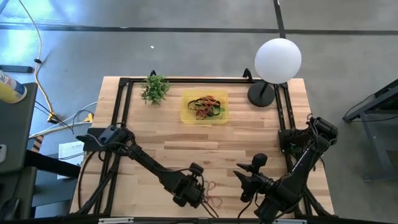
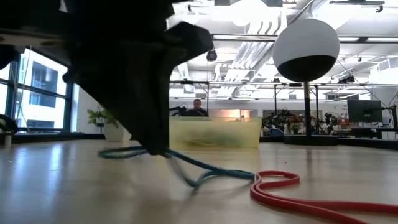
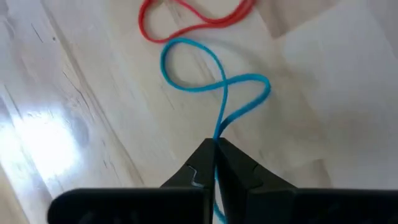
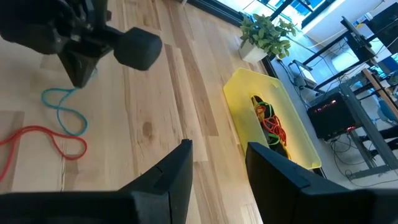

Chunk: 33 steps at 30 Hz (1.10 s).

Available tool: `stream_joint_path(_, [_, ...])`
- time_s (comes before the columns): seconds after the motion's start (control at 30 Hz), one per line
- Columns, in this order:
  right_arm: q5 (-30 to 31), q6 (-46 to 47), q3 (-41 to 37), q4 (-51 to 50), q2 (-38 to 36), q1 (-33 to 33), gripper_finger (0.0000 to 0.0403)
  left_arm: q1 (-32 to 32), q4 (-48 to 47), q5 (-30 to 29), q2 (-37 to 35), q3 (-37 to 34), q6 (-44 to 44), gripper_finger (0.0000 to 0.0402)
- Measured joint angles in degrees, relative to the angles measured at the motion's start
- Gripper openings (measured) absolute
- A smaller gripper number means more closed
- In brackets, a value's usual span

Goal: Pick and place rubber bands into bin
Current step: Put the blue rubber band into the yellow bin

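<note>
My left gripper (image 3: 216,149) is shut on a blue rubber band (image 3: 224,84), near the table's front edge at the middle (image 1: 198,190). The band is twisted into a figure-eight. A red rubber band (image 3: 199,26) lies on the wood just beyond it, also seen in the low view (image 2: 280,186). The yellow bin (image 1: 186,115) stands at the far middle of the table with several mixed-colour rubber bands (image 1: 208,106) inside. My right gripper (image 4: 217,158) hovers open above the table to the right of the left one, with nothing between its fingers. My left gripper pinches the blue band partway along its length between its two fingertips, both strands together. The fingers slant down from above. The rest of the band trails away from the fingers, twisted and slack, its far loop (image 2: 211,177) on the table.
A small green plant (image 1: 155,89) stands left of the bin. A lamp with a white globe (image 1: 278,60) on a black base stands to the bin's right. A black frame (image 1: 121,106) runs along the table's left, far and right sides. Bare wood lies between the grippers and the bin.
</note>
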Motion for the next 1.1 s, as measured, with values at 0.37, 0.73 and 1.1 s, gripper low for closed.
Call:
stream_joint_path(0.37, [-1.2, 0.0, 0.0, -0.4, 0.0, 0.0, 0.0139, 2.1, -7.2, -7.0, -0.2, 4.4, 3.4, 0.0])
stream_joint_path(0.73, [-2.0, 0.0, 0.0, -0.5, 0.0, 0.0, 0.0139, 3.9, -16.7, -16.4, -0.3, 14.0, 8.1, 0.0])
stream_joint_path(1.1, [-2.4, 0.0, 0.0, -0.5, 0.0, 0.0, 0.0139, 6.4, -29.6, -27.0, -0.4, 20.8, 8.1, 0.0])
